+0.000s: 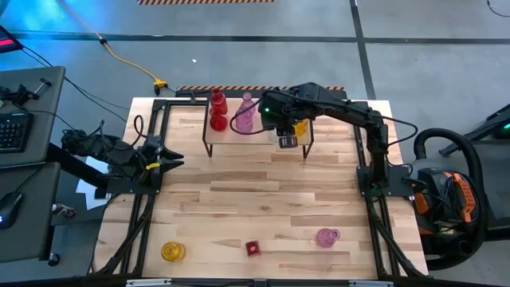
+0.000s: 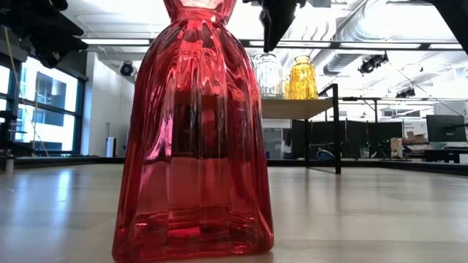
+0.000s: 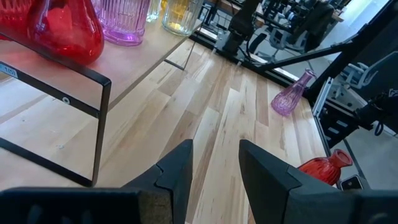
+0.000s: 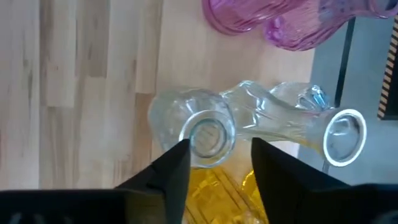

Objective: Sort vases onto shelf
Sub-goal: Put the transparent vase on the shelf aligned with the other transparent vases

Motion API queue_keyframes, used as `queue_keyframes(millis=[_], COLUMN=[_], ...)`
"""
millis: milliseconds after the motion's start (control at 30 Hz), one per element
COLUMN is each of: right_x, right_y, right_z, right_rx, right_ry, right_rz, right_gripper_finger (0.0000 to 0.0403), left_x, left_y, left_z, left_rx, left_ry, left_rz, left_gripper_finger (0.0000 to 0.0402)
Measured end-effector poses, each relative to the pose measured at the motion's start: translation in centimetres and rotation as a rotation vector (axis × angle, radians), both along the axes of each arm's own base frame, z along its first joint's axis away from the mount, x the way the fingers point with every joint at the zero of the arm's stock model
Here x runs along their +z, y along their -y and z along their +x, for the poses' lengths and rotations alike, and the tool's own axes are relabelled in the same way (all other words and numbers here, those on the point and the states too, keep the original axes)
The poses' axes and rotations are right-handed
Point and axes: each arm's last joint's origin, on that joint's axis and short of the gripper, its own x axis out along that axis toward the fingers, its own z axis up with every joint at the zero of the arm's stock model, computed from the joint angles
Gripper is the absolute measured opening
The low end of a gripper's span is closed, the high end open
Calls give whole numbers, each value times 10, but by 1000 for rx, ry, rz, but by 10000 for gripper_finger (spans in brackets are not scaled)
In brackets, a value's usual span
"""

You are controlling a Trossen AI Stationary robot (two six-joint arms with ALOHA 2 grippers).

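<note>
The shelf [image 1: 259, 137] stands at the table's far side. On its plank stand two red vases [image 1: 217, 112], pink vases [image 1: 245, 115], two clear vases [image 4: 208, 134] and a yellow vase [image 1: 300, 126]. My right gripper [image 4: 221, 155] hangs open above the shelf's right part, a finger on each side of one clear vase's mouth and apart from it. In the low view it [image 2: 278, 25] is above the clear vase [image 2: 267, 73] and the yellow vase [image 2: 301, 79]. My left gripper [image 3: 214, 168] waits open at the table's left side [image 1: 163, 157].
Near the table's near edge stand a yellow vase [image 1: 172, 252], a small red vase [image 1: 253, 248], which fills the low view [image 2: 194, 139], and a pink vase [image 1: 327, 237]. Bare wood lies between them and the shelf. Black frame rails [image 1: 143, 199] run along both sides.
</note>
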Motion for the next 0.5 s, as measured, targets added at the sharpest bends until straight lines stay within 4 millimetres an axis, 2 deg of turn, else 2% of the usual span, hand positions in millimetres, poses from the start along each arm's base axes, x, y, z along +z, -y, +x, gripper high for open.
queue_keyframes(millis=[233, 500], right_x=[5, 14], right_y=[-11, -30], right_z=[-5, -11], right_rx=[8, 37], right_ry=[-3, 29], right_rz=[-4, -8], right_gripper_finger=[111, 103], left_x=[0, 0], left_y=[0, 0], left_z=[0, 0], left_rx=[0, 0], left_ry=[0, 0], left_rz=[0, 0], left_gripper_finger=[120, 120])
